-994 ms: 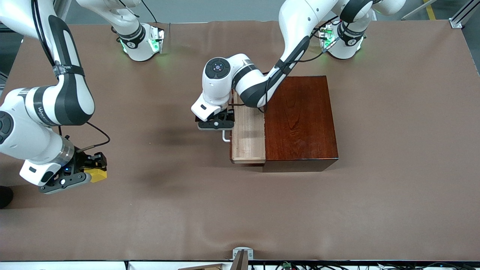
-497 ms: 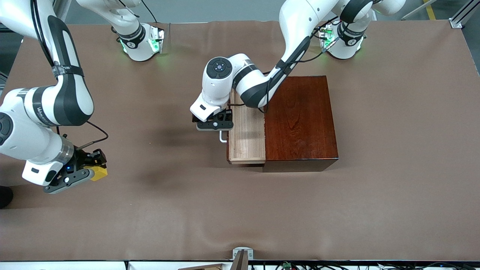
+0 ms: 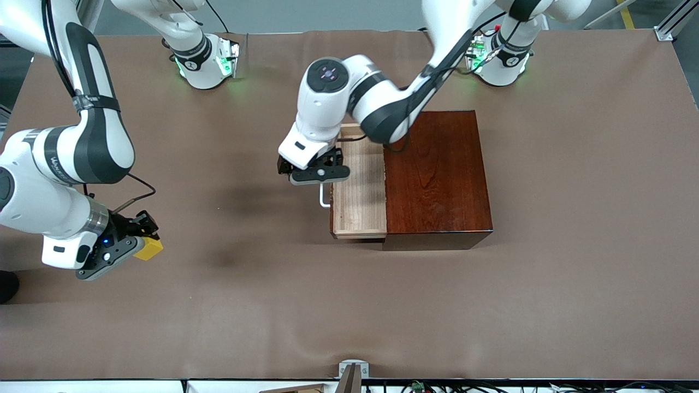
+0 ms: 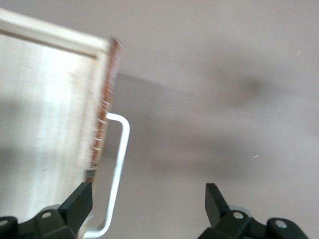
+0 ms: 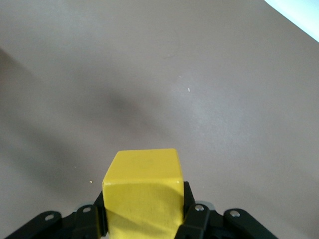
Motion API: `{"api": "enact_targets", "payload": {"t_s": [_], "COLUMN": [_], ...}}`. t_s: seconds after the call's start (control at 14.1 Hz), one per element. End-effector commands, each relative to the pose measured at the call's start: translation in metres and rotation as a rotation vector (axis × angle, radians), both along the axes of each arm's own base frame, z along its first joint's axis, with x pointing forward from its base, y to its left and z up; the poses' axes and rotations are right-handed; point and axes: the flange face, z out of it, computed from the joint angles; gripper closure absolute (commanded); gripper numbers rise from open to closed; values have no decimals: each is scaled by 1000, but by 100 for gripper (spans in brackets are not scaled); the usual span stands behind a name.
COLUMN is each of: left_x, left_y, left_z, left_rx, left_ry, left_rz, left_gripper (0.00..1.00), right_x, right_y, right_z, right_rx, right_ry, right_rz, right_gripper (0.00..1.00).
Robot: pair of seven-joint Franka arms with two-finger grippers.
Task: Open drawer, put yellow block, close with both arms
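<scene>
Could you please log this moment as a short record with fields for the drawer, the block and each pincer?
drawer: light-wood tray with white U-shaped bar handle, pulled out of glossy reddish-brown wooden box; nothing visible inside
block: small bright yellow cube, lifted above the brown table toward the right arm's end
right pincer: shut on the yellow cube
left pincer: open, over the handle, not gripping it

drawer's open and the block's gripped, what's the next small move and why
Probably carry the yellow block, held in the shut right gripper, toward the drawer. Its tray looks bare, and the open left gripper has let go of the handle.
</scene>
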Motion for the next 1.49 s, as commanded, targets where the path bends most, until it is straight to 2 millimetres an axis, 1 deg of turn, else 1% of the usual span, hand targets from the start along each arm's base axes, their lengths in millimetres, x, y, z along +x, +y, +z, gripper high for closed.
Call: {"api": "enact_targets", "payload": {"t_s": [0.0,0.07,0.21,0.28,0.35,0.43,0.5,0.57,0.64,0.78,0.85,0.92,0.99,1.06,1.14,1.21,1.28,1.35,1.42], "left_x": [26,34,43,51,61,66,67,63,57,44,41,39,37,38,40,41,43,45,46], "left_y": [77,106,167,204,244,279,319,350,372,405,427,445,465,479,490,498,510,524,529], "left_z": [72,96,119,125,136,142,146,148,149,144,142,138,136,134,134,135,136,137,139], "left_rx": [21,32,115,151,160,166,174,180,190,210,211,211,214,216,217,220,221,222,224], "left_ry": [45,54,111,148,154,149,144,146,149,156,138,114,101,94,87,76,59,40,28], "left_rz": [88,118,128,138,159,129,111,119,135,161,157,106,48,5,-41,-91,-141,-185,-219], "left_gripper": [0,0,0,0,0,0,0,0,0,0,0,0,0,0,0,0,0,0,0], "right_x": [-4,-4,-7,-12,-17,-22,-25,-29,-30,-37,-44,-51,-56,-59,-58,-64,-78,-88,-95], "right_y": [4,10,46,64,86,107,126,141,156,195,225,254,274,295,312,334,360,378,389], "right_z": [2,2,3,2,4,8,10,11,13,30,38,39,35,31,25,20,21,21,15], "right_rx": [24,25,25,28,32,40,48,55,61,60,54,50,50,54,54,43,21,-6,-39], "right_ry": [2,-1,-4,16,30,25,17,11,1,-38,-57,-64,-65,-68,-70,-70,-75,-79,-74], "right_rz": [106,163,290,337,399,472,540,597,645,760,826,876,905,936,963,999,1041,1078,1099], "right_gripper": [100,100,100,100,100,100,100,100,100,100,100,100,100,100,100,100,100,100,100]}}
